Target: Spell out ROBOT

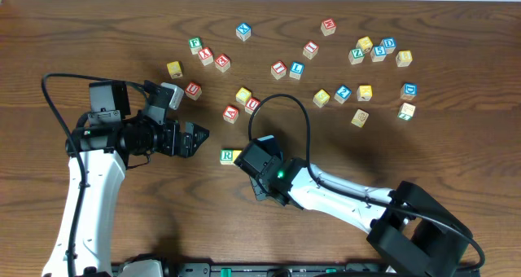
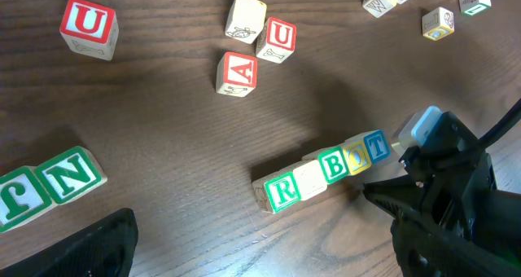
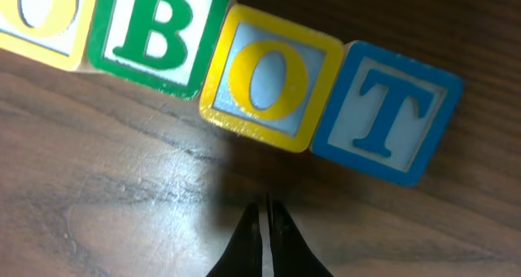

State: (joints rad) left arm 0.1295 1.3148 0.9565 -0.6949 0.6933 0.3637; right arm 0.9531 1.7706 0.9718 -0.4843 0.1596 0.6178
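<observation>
A row of letter blocks lies on the wood table. In the left wrist view it reads R [image 2: 282, 192], O [image 2: 309, 179], B [image 2: 334, 165], O [image 2: 356, 156], T [image 2: 377, 147]. In the overhead view only the green R block [image 1: 227, 156] and part of the first O block show; the right wrist hides the others. My right gripper [image 3: 264, 210] is shut and empty, its tips just in front of the yellow O [image 3: 267, 77] and blue T [image 3: 387, 110], not touching them. It sits over the row in the overhead view [image 1: 259, 163]. My left gripper [image 2: 269, 261] is open and empty, left of the row [image 1: 199, 136].
Loose letter blocks are scattered over the far half of the table, among them a red A [image 2: 237, 72], a red U [image 2: 278, 38] and another red U [image 2: 88, 24]. Green blocks [image 2: 73, 175] lie near my left gripper. A black cable [image 1: 307, 118] loops above the right arm.
</observation>
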